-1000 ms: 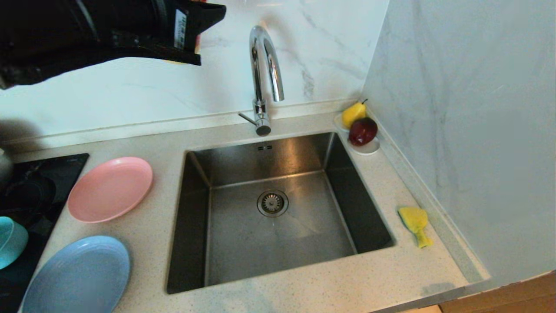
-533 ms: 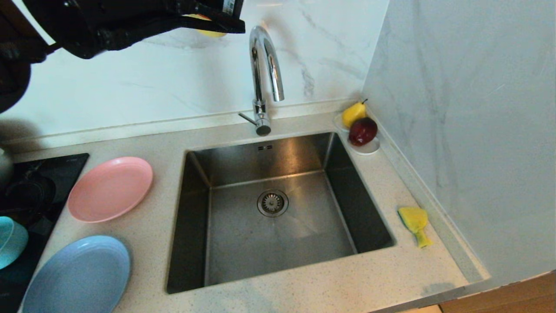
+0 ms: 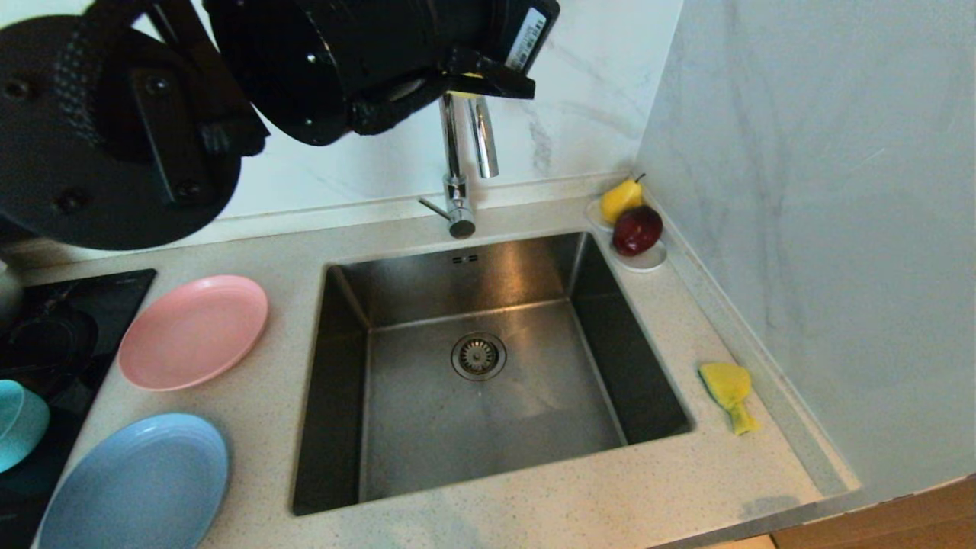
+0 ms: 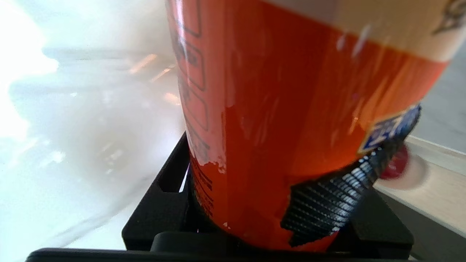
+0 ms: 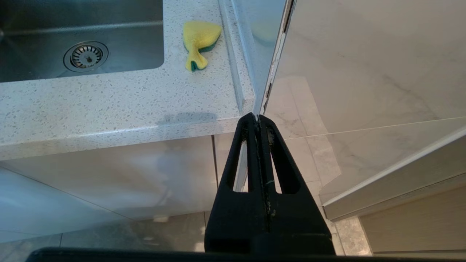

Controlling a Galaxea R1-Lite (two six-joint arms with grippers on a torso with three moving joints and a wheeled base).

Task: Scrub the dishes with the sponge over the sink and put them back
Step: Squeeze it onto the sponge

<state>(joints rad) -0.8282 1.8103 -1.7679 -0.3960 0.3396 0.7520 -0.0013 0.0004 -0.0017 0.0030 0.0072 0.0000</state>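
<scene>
My left gripper (image 3: 488,80) is high above the tap (image 3: 461,171), hiding its top, and is shut on an orange bottle (image 4: 276,109) with a cream upper part and a blue label. The arm hides most of the bottle in the head view. The pink plate (image 3: 192,332) and the light blue plate (image 3: 136,482) lie on the counter left of the sink (image 3: 347,381). The teal bowl (image 3: 19,423) sits at the far left. The yellow sponge (image 3: 728,390) (image 5: 199,40) lies right of the sink. My right gripper (image 5: 257,118) is shut and empty, parked just beyond the counter's front right corner.
A yellow pear (image 3: 621,200) and a red apple (image 3: 637,230) rest on a white saucer (image 3: 648,263) in the back right corner. A black hob (image 3: 69,320) is at the left. A marble wall (image 3: 823,229) stands close along the counter's right side.
My left arm has swung right and nearer the camera with the bottle, from the upper left to over the tap. Plates, bowl, sponge and the right arm have not moved.
</scene>
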